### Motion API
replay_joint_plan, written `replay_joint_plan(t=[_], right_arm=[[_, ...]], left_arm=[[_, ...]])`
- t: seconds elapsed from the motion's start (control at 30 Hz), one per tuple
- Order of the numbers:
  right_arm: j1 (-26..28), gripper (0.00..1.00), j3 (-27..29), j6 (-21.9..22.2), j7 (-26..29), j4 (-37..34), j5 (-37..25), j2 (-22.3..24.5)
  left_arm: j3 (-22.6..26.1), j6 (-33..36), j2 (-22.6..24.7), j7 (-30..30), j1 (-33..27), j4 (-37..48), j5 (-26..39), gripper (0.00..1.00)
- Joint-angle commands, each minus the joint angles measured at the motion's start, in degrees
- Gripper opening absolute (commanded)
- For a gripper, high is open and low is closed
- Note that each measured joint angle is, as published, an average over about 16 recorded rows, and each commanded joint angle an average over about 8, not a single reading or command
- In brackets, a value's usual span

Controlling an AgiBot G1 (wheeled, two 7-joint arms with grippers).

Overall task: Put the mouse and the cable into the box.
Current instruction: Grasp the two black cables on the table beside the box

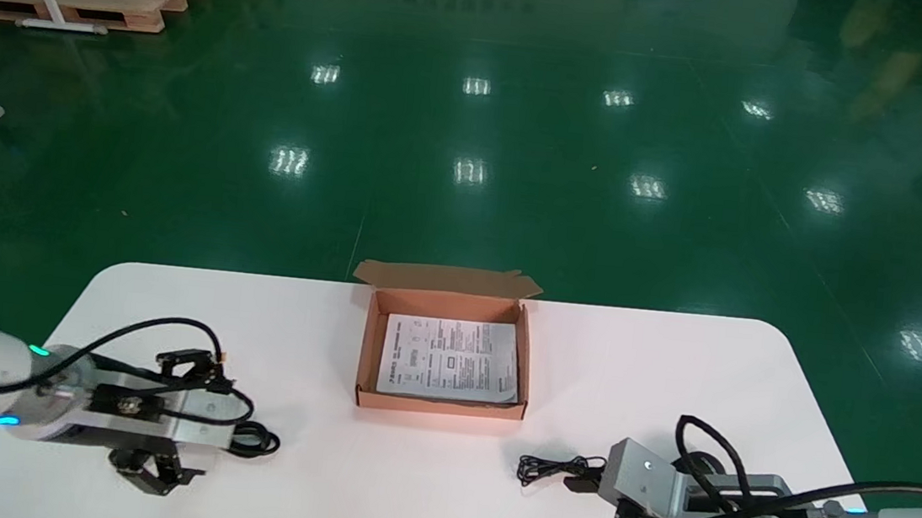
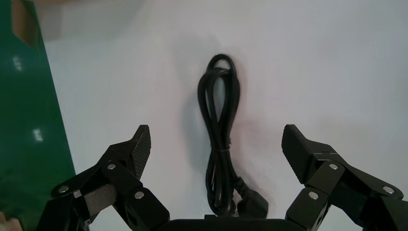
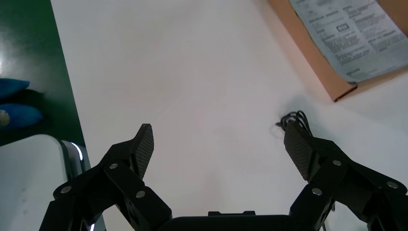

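Note:
A thick black cable (image 2: pixel 219 125), coiled and tied, lies on the white table (image 1: pixel 422 492) at the left. My left gripper (image 2: pixel 216 130) hovers over it, open, with the cable between its fingers and untouched. In the head view the cable (image 1: pixel 257 441) pokes out past the left wrist. The open cardboard box (image 1: pixel 370 352) stands at the table's middle with a printed sheet (image 1: pixel 451 358) in it. A thin black wire bundle (image 1: pixel 546 469) lies right of centre and runs under my right wrist. My right gripper (image 3: pixel 217 129) is open over bare table beside that bundle (image 3: pixel 294 117). No mouse body shows.
The box's lid flap (image 1: pixel 446 278) stands open at its far side. In the right wrist view, a box corner (image 3: pixel 337 89) sits beyond the wire bundle. The table's front left edge drops to green floor (image 2: pixel 24 120) close to the left gripper.

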Motion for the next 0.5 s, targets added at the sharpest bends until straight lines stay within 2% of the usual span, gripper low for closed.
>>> replay_joint_plan(t=[0.03,0.2,0.5], right_arm=[[-0.21,1.00,-0.02,0.48,0.68,0.49,-0.26,0.04],[-1.49,1.00,0.04,0.60,1.85,1.40,0.47,0.31],[-2.93,1.00,0.01,1.14,2.47,2.47,0.54,0.80]], left_arm=[[0.15,-2.48,1.40,-0.99,0.72,2.90,1.58,1.00],[1.12,-6.49,4.34,-0.49,1.19,8.43,4.68,1.00],[2.77,-9.46,6.93,1.42,1.28,14.08,8.09,1.00]])
